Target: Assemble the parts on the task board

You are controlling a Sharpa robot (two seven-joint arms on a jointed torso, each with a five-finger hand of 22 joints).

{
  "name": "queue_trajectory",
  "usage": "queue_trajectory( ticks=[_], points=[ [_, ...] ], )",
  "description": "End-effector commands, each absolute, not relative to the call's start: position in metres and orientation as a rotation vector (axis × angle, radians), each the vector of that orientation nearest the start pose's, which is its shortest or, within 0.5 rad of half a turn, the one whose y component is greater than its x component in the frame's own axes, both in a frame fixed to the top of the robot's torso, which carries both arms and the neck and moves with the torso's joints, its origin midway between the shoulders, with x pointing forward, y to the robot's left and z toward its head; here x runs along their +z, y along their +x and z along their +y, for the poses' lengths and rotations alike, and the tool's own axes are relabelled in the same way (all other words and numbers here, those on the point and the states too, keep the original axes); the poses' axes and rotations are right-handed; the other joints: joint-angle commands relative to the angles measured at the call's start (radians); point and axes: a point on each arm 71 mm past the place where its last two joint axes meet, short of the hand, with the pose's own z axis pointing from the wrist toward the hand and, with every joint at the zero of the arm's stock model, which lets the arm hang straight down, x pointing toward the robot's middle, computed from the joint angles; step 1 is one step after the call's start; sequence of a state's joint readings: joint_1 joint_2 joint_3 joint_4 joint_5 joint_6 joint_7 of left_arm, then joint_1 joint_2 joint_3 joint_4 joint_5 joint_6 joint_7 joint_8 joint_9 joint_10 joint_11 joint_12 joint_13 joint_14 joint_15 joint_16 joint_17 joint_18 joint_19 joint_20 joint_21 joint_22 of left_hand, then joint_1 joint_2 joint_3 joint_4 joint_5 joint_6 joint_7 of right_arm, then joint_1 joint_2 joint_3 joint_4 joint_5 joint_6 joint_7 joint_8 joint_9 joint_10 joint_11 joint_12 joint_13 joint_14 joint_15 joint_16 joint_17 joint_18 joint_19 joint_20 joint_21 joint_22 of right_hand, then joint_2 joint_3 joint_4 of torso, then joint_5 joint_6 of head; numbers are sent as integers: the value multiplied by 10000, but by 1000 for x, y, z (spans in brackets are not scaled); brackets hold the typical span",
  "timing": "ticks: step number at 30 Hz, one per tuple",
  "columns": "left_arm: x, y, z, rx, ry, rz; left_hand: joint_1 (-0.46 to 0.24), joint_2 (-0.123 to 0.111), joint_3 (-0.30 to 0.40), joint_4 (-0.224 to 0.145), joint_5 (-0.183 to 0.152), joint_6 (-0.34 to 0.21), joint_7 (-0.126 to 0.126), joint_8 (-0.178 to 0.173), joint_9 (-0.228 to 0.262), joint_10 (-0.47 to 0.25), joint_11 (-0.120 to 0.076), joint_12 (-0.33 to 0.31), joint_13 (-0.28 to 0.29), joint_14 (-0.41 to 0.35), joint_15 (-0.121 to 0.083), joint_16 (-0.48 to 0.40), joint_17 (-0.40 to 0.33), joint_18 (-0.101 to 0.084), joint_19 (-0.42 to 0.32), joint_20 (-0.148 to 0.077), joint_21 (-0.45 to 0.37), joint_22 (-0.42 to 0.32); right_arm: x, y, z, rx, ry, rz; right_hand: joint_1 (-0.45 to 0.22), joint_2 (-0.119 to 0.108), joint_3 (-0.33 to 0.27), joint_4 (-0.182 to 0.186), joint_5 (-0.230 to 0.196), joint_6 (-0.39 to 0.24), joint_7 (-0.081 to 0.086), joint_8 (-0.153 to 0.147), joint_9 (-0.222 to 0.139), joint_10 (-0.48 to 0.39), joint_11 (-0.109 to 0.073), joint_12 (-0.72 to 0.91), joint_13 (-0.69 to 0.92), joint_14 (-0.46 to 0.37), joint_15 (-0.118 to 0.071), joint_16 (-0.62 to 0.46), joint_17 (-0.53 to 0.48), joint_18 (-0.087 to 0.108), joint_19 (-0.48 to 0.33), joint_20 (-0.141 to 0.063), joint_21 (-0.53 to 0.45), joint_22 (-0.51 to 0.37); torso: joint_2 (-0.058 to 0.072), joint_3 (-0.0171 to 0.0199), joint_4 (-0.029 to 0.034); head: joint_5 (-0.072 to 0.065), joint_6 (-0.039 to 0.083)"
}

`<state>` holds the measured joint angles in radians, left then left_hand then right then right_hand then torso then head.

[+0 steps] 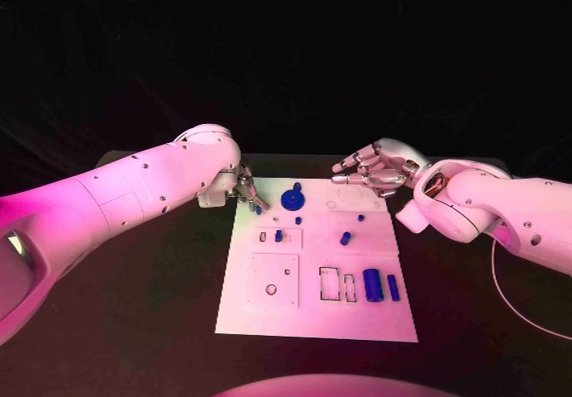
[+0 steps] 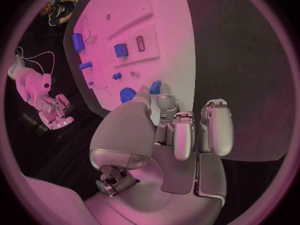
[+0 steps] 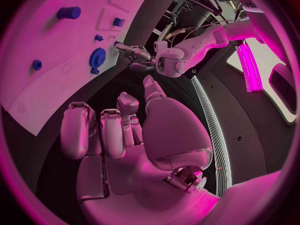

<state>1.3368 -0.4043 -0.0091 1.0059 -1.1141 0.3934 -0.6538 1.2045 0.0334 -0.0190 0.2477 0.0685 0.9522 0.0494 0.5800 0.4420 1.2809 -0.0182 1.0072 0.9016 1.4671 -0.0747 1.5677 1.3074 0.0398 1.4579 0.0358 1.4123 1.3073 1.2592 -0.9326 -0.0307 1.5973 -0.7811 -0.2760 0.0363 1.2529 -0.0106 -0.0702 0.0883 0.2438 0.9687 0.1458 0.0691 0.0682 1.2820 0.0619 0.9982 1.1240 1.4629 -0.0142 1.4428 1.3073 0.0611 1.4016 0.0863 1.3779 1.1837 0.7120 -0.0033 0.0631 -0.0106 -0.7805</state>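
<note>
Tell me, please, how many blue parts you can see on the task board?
9: a gear and a small piece at the far end, one piece by the left hand, four small pieces mid-board, two cylinders near right. The hands may hide others.

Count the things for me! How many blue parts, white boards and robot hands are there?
Blue parts: 9
White task board: 1
Silver hands, the left hand and the right hand: 2
Total: 12
</note>
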Motion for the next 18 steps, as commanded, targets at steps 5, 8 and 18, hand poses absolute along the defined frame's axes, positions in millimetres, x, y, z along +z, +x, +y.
queue_trajectory(
  ticks=[5,8,18],
  points=[
    [-180,572,141,-1415,-957,24020,369,167,180,-203,-1,43,-7,69,-32,70,-35,25,-56,1037,-36,31,2634,102,92,-19,30,825,-152,481,-220,10800,3874,17358,3,69,-63,1,62,36,-4,8,15,-49,-42,-18,-9,651,-51,-41,618,167,-68,-10,-49,-3,1,4,1,-3,-20],
    [-180,572,141,-1466,-984,24014,628,307,365,-359,12,15,-27,66,-52,62,-53,19,-74,1037,-49,31,2634,103,91,-30,25,830,-152,481,-220,10801,3874,17357,3,69,-63,1,62,36,-4,8,15,-49,-42,-18,-9,651,-51,-41,618,167,-68,-10,-49,-3,3,-1,2,-4,-30],
    [-179,573,139,-2205,-1417,23775,1955,557,2664,-1529,110,-328,49,-44,-184,-141,-13,-275,-375,1037,-28,31,2634,122,38,-52,-73,781,-152,481,-221,10793,3872,17393,8,76,-76,4,98,37,-5,9,15,-46,-42,-8,-5,652,-52,-41,621,168,-69,-10,-52,-7,-6,2,3,-10,-62]
  ],
)
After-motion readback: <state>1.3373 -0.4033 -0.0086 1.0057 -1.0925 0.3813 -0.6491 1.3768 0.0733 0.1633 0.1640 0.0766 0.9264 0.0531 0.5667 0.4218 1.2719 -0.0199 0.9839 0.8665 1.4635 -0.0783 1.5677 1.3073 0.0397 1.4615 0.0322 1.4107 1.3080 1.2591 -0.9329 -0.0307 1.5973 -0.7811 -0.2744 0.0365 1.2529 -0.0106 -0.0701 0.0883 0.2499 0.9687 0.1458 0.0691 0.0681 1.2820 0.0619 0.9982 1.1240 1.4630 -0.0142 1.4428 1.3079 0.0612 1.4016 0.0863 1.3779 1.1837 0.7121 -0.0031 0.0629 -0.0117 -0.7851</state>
